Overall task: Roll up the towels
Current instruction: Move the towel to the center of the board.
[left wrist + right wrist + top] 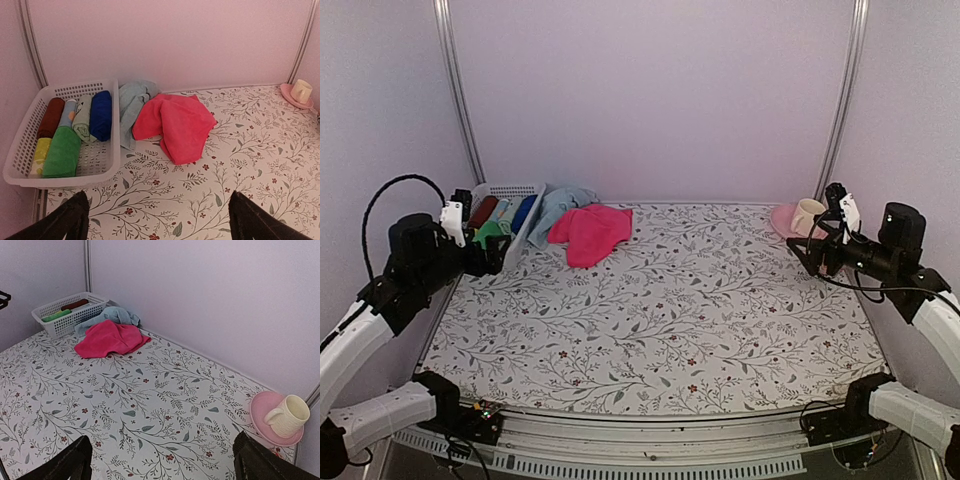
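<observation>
The bright pink towel (175, 125) lies crumpled, not rolled, at the far left of the flowered counter (670, 320). It touches the pale blue towel (131, 102), which is bunched against a white basket (20, 150) of rolled cloths. The left hand (159, 220) hangs released beside the basket, fingers wide apart. The right hand (162, 460), released too, hangs near a cream cup (290, 415) on a pink saucer (260, 415).

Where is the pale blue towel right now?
Top view, far left: the pale blue towel lies crumpled between the white basket and the pink towel.
</observation>
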